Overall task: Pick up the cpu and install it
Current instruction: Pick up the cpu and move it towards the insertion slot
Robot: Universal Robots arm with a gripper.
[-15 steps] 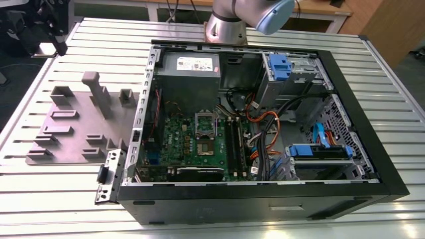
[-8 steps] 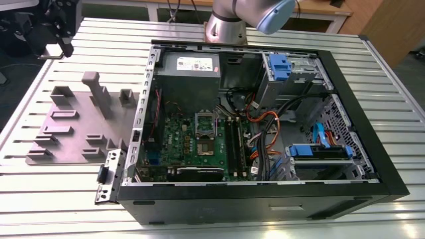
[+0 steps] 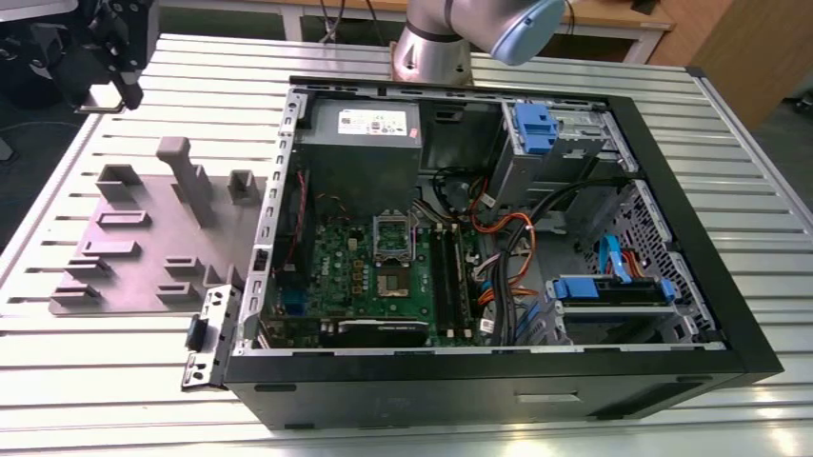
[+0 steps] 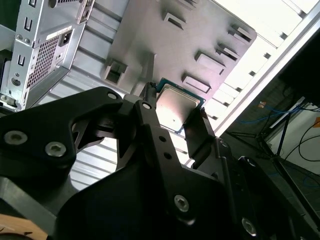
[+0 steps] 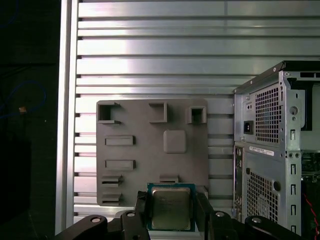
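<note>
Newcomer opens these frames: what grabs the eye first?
In the exterior view, the open computer case lies on the slatted table with its motherboard exposed. In both wrist views the hand clamps the cpu, with the grey fixture plate behind it.

In the first wrist view the gripper [image 5: 170, 204] clamps the cpu [image 5: 170, 209]. Its fingers [image 5: 201, 210] cover two opposite edges of the chip. The chip and the gripper's body hide the nearest edge of the grey plate [image 5: 150, 150] behind them. The computer case [image 5: 275, 150] runs off the picture's edge. In the exterior view the arm [image 3: 445, 38] is cut off above the tabletop's [image 3: 711, 124] far edge. The chip there is small but can be made out.
</note>
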